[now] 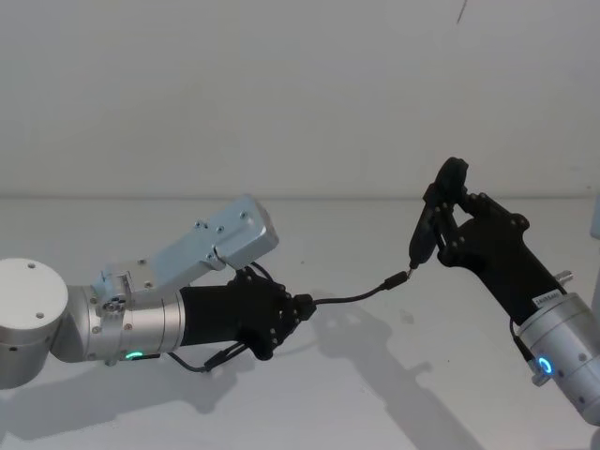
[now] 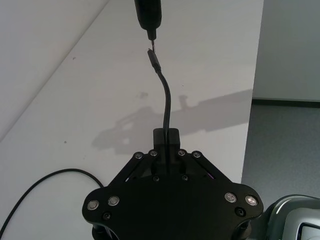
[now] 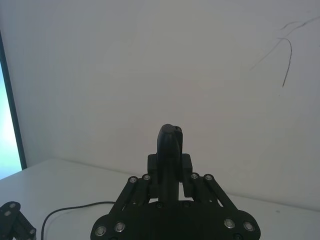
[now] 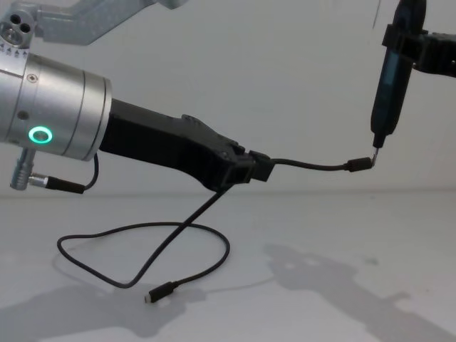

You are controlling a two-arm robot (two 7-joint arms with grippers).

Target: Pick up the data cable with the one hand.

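While the left gripper (image 4: 260, 169) has its two fingers pressed together on the data cable (image 4: 313, 165), the pick looks largely done. The cord is pinched a little way back from one plug and held in the air above the table (image 4: 335, 285). From the fingertips a short free length arcs forward to that plug, which sits right at the thin metal tip of a slim black tool (image 4: 388, 71). The left wrist view hints at a sliver of gap between them, so I cannot tell whether they touch. The right gripper (image 1: 445, 220) is clamped around that tool and holds it nearly upright, tip down, off to the robot's right.

Behind the left fingers the rest of the cable drops to the tabletop and lies in a loose open loop, with its second plug resting flat on the surface nearer the robot. By my judgement, what is left is only to raise the hand enough that the slack and the far plug come clear, if the whole cord is meant to leave the table.

Room for that seems ample above. The wall stands behind the table, and in the left wrist view the table's edge runs down the right side with grey floor (image 2: 285, 150) beyond it. The one tight spot is the tool tip beside the lifted plug.
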